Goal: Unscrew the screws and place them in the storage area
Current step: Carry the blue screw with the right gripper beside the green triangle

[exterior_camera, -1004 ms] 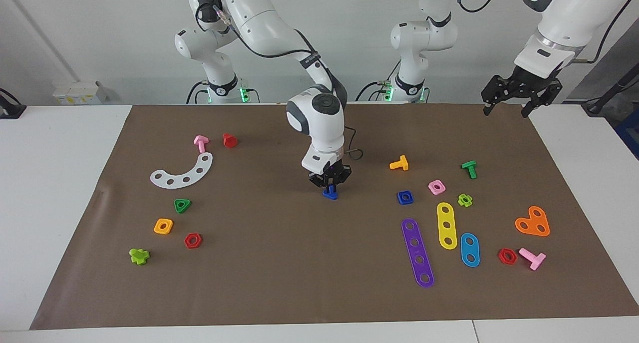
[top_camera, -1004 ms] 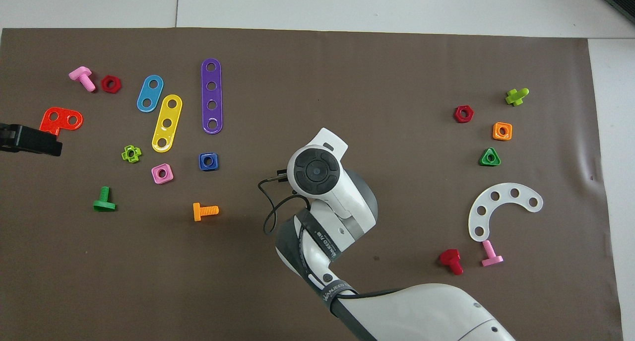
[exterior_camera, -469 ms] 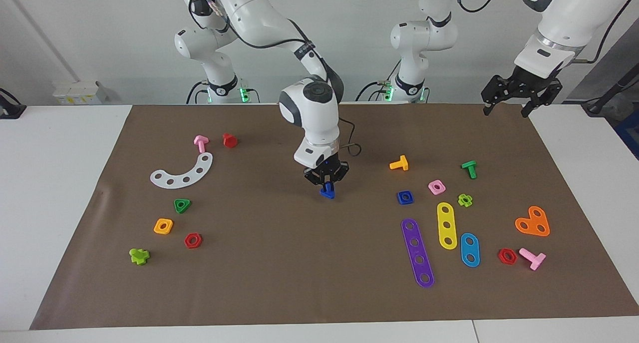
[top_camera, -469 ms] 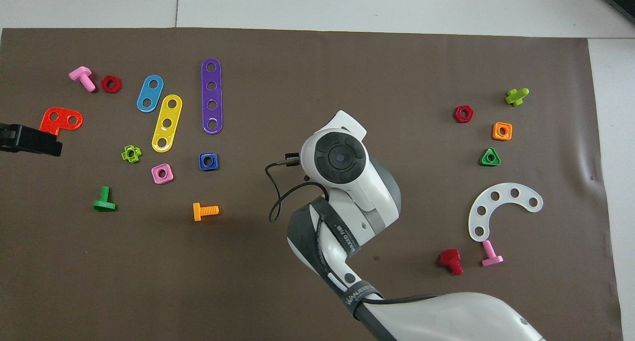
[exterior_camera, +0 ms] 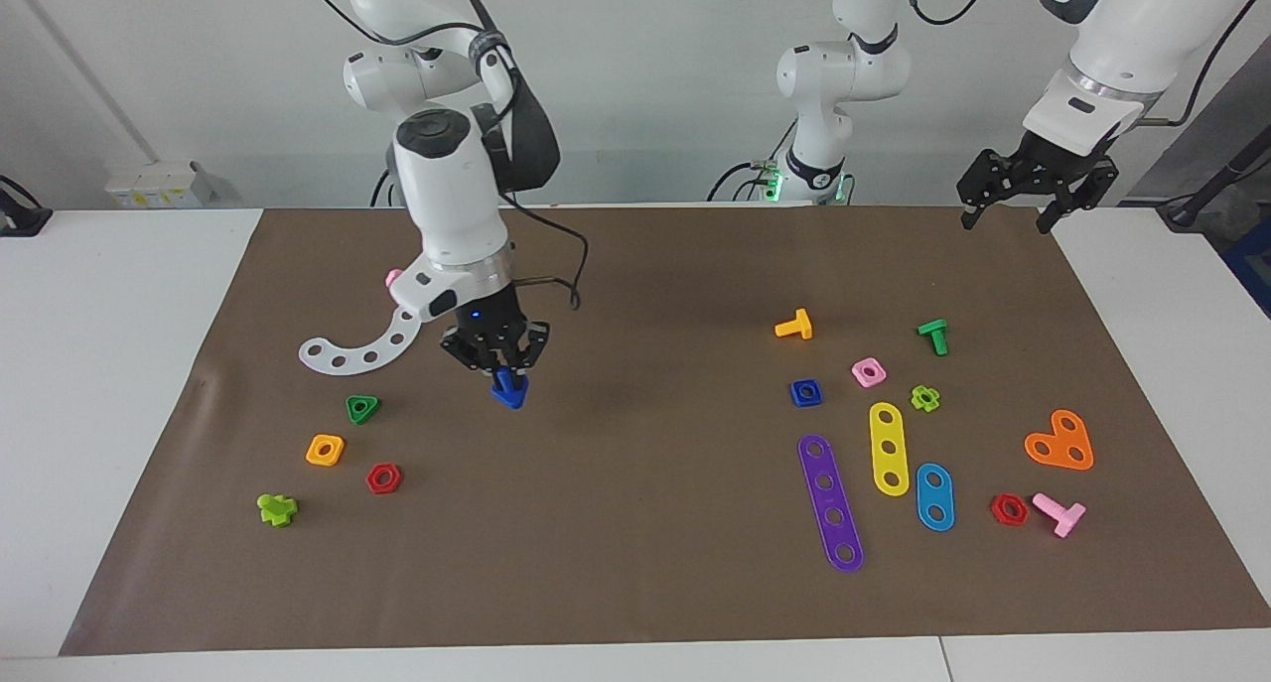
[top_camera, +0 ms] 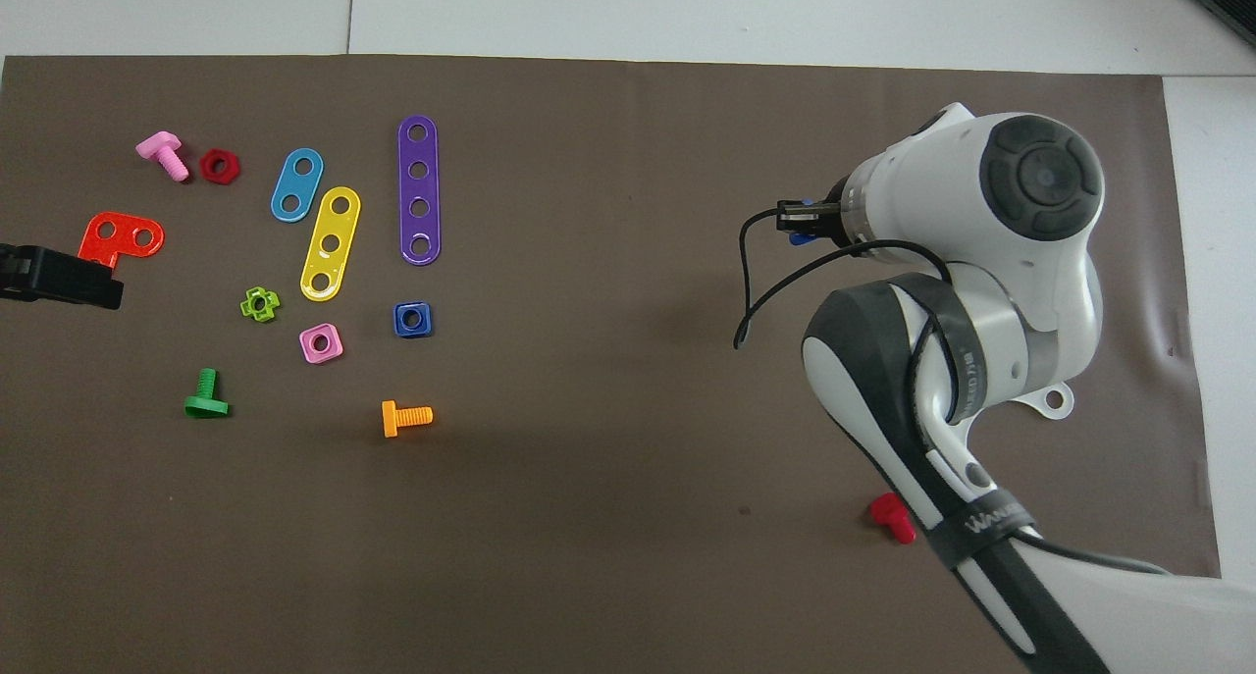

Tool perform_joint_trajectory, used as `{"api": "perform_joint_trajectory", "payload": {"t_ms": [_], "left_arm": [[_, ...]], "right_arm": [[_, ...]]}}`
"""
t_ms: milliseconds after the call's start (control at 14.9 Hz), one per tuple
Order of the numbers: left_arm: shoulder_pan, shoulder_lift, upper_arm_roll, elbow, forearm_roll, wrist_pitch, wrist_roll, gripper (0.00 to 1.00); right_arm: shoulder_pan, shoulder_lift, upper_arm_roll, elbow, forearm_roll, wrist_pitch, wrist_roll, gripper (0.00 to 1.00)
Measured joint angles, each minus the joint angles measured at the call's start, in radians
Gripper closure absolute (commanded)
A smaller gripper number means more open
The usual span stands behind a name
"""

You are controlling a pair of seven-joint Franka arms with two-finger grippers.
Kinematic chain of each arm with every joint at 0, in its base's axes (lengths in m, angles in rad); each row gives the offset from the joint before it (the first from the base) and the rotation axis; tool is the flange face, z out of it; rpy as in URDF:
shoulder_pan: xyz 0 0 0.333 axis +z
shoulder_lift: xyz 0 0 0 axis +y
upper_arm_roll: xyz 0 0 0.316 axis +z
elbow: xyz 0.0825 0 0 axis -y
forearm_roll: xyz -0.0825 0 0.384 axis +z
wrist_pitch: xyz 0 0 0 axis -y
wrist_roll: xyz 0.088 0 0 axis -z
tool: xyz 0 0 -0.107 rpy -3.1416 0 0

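Pinched shut on the dark-blue screw (exterior_camera: 509, 389), the right gripper's (exterior_camera: 496, 362) jaws hold it by the shaft with its flat head hanging downward, up in the air over the brown mat (exterior_camera: 635, 583). I read it as over bare mat at the edge of the storage area, just beside the white curved strip (exterior_camera: 362, 346). In the overhead view only a sliver of the blue screw shows at the wrist.

Around the strip I count one green triangular nut (exterior_camera: 362, 408), one orange square nut (exterior_camera: 325, 450), one red hexagonal nut (exterior_camera: 383, 477) and one lime cross-shaped piece (exterior_camera: 276, 509), all lying apart from each other on the bench.

Toward the left arm's end I count three straight strips: one purple (exterior_camera: 830, 502), one yellow (exterior_camera: 889, 449), one blue (exterior_camera: 934, 496). Near them lie one orange bolt (exterior_camera: 794, 325), one green bolt (exterior_camera: 933, 336), one pink bolt (exterior_camera: 1059, 512), one blue square nut (exterior_camera: 805, 392), one pink nut (exterior_camera: 868, 371) and one orange heart (exterior_camera: 1060, 442).

My left gripper (exterior_camera: 1005, 212) waits raised over the mat's corner, jaws spread, holding nothing.
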Motion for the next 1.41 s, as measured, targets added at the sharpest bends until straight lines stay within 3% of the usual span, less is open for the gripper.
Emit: {"api": "perform_joint_trajectory", "payload": {"t_ms": [201, 402, 603, 804, 871, 938, 1004, 1406], "left_arm": [[0.000, 0.000, 0.000, 0.000, 0.000, 0.000, 0.000, 0.00], [0.000, 0.000, 0.000, 0.000, 0.000, 0.000, 0.000, 0.00], [0.000, 0.000, 0.000, 0.000, 0.000, 0.000, 0.000, 0.00], [0.000, 0.000, 0.000, 0.000, 0.000, 0.000, 0.000, 0.00], [0.000, 0.000, 0.000, 0.000, 0.000, 0.000, 0.000, 0.00], [0.000, 0.000, 0.000, 0.000, 0.000, 0.000, 0.000, 0.00], [0.000, 0.000, 0.000, 0.000, 0.000, 0.000, 0.000, 0.00], [0.000, 0.000, 0.000, 0.000, 0.000, 0.000, 0.000, 0.00]], "right_arm": [[-0.114, -0.005, 0.000, -0.091, 0.014, 0.037, -0.167, 1.00], [-0.196, -0.016, 0.001, -0.239, 0.108, 0.165, -0.329, 1.00], [-0.229, -0.016, 0.001, -0.359, 0.132, 0.285, -0.394, 1.00], [-0.229, -0.017, 0.006, -0.412, 0.133, 0.338, -0.394, 1.00], [-0.229, -0.017, 0.008, -0.419, 0.133, 0.340, -0.394, 0.89], [-0.229, -0.017, 0.008, -0.422, 0.133, 0.341, -0.395, 0.34], [-0.229, -0.017, 0.008, -0.422, 0.133, 0.341, -0.395, 0.00], [-0.228, -0.028, 0.007, -0.390, 0.135, 0.327, -0.380, 0.00]]}}
